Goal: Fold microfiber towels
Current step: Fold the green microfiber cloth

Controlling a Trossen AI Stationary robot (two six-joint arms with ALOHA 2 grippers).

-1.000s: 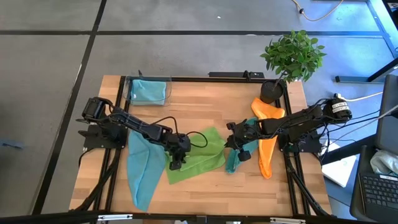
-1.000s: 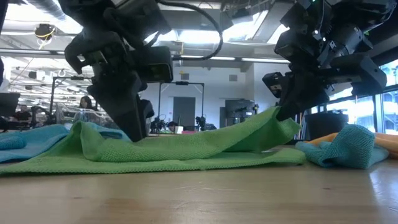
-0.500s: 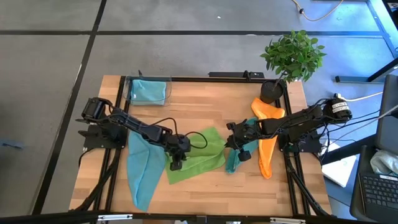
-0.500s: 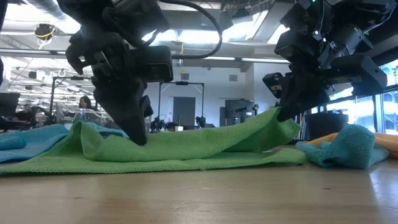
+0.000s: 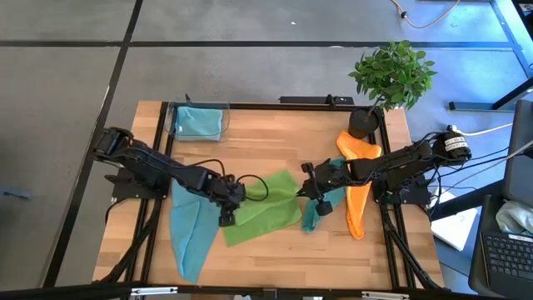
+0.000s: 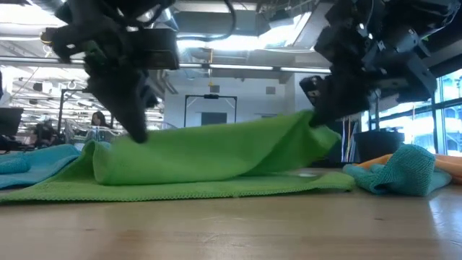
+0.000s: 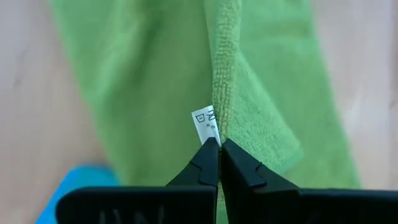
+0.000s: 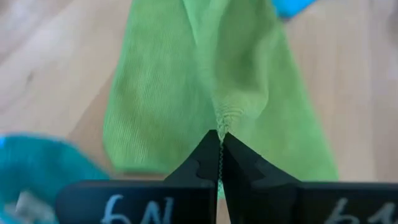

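A lime green towel (image 5: 265, 207) lies mid-table with its far edge raised between my two grippers. My left gripper (image 5: 225, 215) is shut on that edge at the towel's left end, by a white tag (image 7: 205, 124). My right gripper (image 5: 305, 193) is shut on the towel's right end. In the low view the raised edge (image 6: 216, 137) spans from one gripper to the other, while the lower layer (image 6: 180, 189) rests on the table. A light blue towel (image 5: 191, 232) lies left of the green one, a teal towel (image 5: 313, 215) and an orange towel (image 5: 358, 187) to its right. My left gripper pinches the green towel's hemmed edge (image 7: 222, 127) between its two fingers, right beside the white tag. The fingers slant down from the table's left. The edge is lifted, and the cloth below it hangs to the table. My right gripper pinches a bunched bit of the green towel's right end (image 8: 222, 118) between its fingertips, slanting down from the table's right. That end is lifted clear, and the cloth runs nearly taut toward the other gripper.
A clear box (image 5: 200, 122) with another light blue towel stands at the far left corner. A potted plant (image 5: 391, 79) stands at the far right corner. Bare wood (image 5: 275, 142) lies beyond the green towel and along the near edge.
My left gripper has taken hold of the green towel's edge, then risen and gone toward the table's left edge. The towel's far edge has come up and drawn straighter between the two grippers; its lower layer has stayed on the table.
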